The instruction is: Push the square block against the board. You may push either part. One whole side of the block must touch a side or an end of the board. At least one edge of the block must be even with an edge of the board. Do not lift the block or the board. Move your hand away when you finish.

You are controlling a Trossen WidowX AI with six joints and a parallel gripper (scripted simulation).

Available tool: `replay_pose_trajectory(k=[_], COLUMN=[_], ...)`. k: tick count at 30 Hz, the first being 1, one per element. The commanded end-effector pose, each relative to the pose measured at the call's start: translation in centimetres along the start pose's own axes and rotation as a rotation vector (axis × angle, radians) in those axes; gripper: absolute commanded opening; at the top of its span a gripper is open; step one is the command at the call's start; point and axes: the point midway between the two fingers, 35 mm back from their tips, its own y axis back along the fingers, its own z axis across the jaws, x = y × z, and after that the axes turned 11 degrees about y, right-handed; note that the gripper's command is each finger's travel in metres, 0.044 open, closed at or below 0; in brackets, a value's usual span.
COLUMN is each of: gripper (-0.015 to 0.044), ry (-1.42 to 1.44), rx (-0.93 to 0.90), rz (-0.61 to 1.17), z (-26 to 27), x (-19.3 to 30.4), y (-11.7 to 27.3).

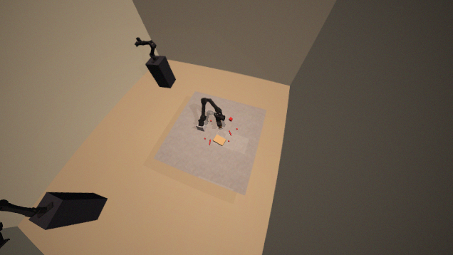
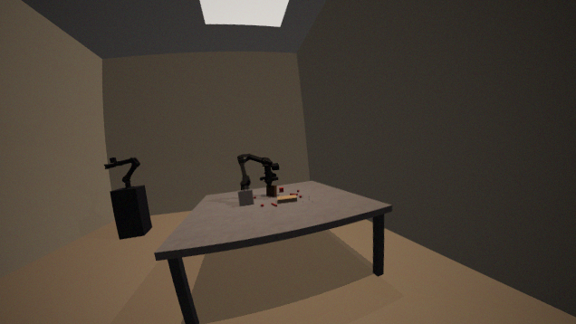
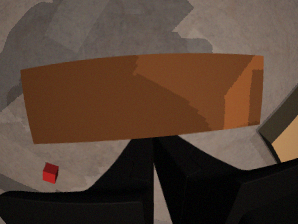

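The brown square block (image 1: pixel 221 127) (image 2: pixel 271 191) (image 3: pixel 120 100) stands upright on the table. The board (image 1: pixel 219 139) (image 2: pixel 287 199) (image 3: pixel 291 142) is a flat tan piece with dark sides. In the top view there is a gap between the two, and in the wrist view the board lies off the block's right end, turned at an angle to it. My gripper (image 1: pixel 219 122) (image 2: pixel 271 183) (image 3: pixel 149 131) is shut and holds nothing. It points down close beside the block's long side, near the middle. The fingertips' ends are hidden by the block, so contact cannot be told.
A red cube (image 1: pixel 231 119) (image 2: pixel 281 189) lies beyond the block. Red sticks (image 1: pixel 230 133) (image 1: pixel 210 142) and several tiny red pieces lie around the board; one small red piece (image 3: pixel 50 173) shows at lower left in the wrist view. A grey panel (image 2: pixel 245 197) stands by the arm's base.
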Motion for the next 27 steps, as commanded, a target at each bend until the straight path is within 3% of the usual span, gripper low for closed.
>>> replay_pose_trajectory(k=[1, 27], gripper=[0.0000, 0.0000], ry=[-0.003, -0.002], rx=[0.002, 0.001], rz=[-0.006, -0.007], z=[-0.1, -0.4], x=[-0.5, -2.2], y=[0.1, 0.0])
